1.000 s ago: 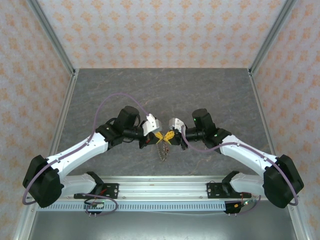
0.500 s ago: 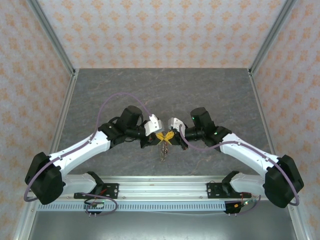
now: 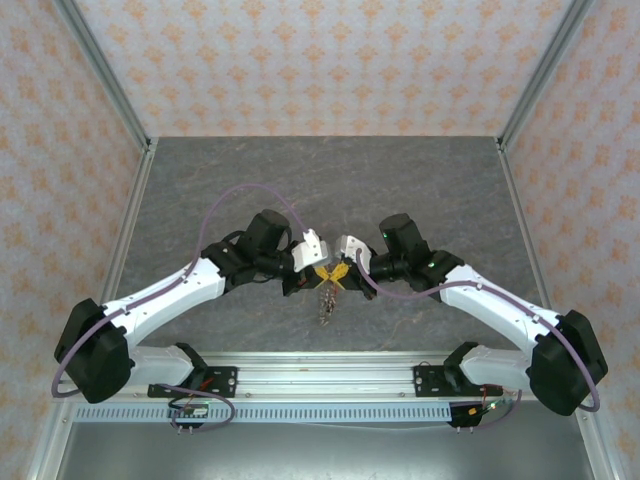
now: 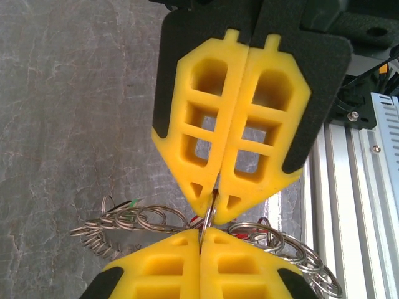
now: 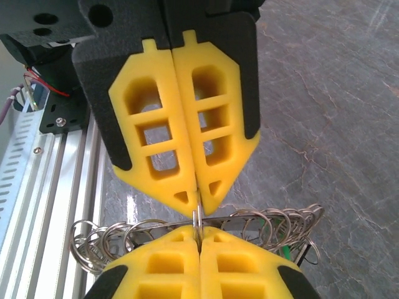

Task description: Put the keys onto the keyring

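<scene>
**A:** How much room is there around the work?

**B:** Plenty. The left gripper (image 4: 212,205) and right gripper (image 5: 197,202) meet tip to tip near the middle of the table (image 3: 420,180), a little towards its near edge. Bare top lies open on the far, left and right sides. The rail (image 3: 330,375) runs close on the near side.

**A:** And the jaws?

**B:** Both are pressed together, each nipping one thin wire loop of the keyring (image 3: 325,300). Its bunch hangs just below the tips. I cannot tell whether it touches the top. A green fleck of the keys (image 5: 285,251) shows among the loops.

**A:** What has changed since a second ago?

**B:** Both forearms are almost where they were. The pinch point has hardly moved.

**A:** Surroundings?

**B:** A grey marbled top, orange-patterned walls (image 3: 320,60) and metal corner posts (image 3: 105,85).
</scene>
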`<act>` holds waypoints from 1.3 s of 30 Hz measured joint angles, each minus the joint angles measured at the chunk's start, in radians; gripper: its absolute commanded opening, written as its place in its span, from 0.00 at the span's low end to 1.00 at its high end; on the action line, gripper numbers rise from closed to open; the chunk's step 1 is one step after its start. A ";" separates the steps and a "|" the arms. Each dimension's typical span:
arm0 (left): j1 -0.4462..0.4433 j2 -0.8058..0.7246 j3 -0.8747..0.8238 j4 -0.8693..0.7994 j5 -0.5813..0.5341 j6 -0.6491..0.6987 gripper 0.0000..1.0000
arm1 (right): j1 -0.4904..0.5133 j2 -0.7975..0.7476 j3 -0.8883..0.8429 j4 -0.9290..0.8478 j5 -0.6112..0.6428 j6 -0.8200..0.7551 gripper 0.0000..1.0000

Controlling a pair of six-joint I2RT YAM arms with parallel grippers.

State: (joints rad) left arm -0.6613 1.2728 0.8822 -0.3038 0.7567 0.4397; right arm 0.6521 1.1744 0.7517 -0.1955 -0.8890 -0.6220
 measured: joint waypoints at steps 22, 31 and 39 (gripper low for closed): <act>0.004 -0.056 -0.138 0.254 0.070 -0.180 0.00 | -0.044 -0.080 -0.159 0.286 -0.076 0.171 0.05; 0.015 -0.081 -0.156 0.294 0.077 -0.199 0.12 | -0.062 -0.087 -0.150 0.290 -0.123 0.168 0.00; 0.005 -0.028 -0.032 0.113 0.052 -0.085 0.16 | -0.053 -0.061 -0.057 0.124 -0.116 0.081 0.00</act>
State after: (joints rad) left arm -0.6567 1.2446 0.8497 -0.1909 0.8085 0.3550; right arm 0.5995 1.1137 0.6945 -0.0711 -1.0046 -0.5407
